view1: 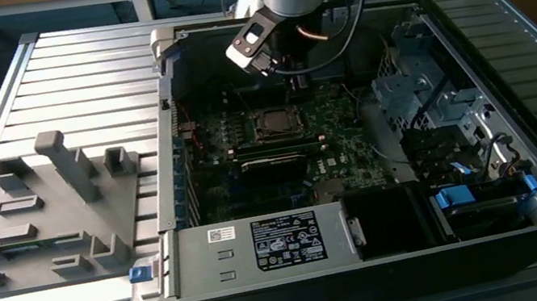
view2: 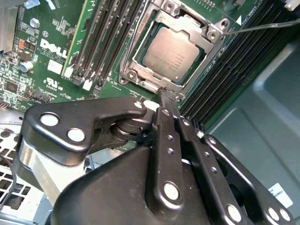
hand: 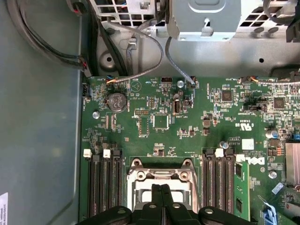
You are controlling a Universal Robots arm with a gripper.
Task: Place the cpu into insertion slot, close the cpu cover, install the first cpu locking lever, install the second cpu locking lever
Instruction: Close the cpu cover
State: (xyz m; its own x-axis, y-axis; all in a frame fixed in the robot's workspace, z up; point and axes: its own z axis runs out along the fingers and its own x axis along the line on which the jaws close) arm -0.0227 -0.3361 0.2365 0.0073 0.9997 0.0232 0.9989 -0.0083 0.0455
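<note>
The cpu (view2: 171, 51), a dull silver square, lies flat in the socket on the green motherboard (view1: 337, 135). The cpu cover (view2: 132, 63), a shiny metal frame, lies down around it and overlaps the chip's edges. A thin wire locking lever (view2: 262, 26) sticks out from one socket corner. My gripper (view2: 166, 96) is shut, its tips pressed together just above the socket's edge, with nothing visible between them. In the first wrist view the gripper (hand: 161, 188) hangs over the cover (hand: 161, 174). In the exterior view the gripper (view1: 297, 84) stands just beyond the socket (view1: 272, 123).
Black memory slots (view2: 101, 42) flank the socket on both sides, one holding a green stick (hand: 241, 187). The open case has a power supply (view1: 262, 245) at the front and a drive cage (view1: 434, 90) at the exterior view's right. A grey fixture (view1: 49, 212) stands outside at its left.
</note>
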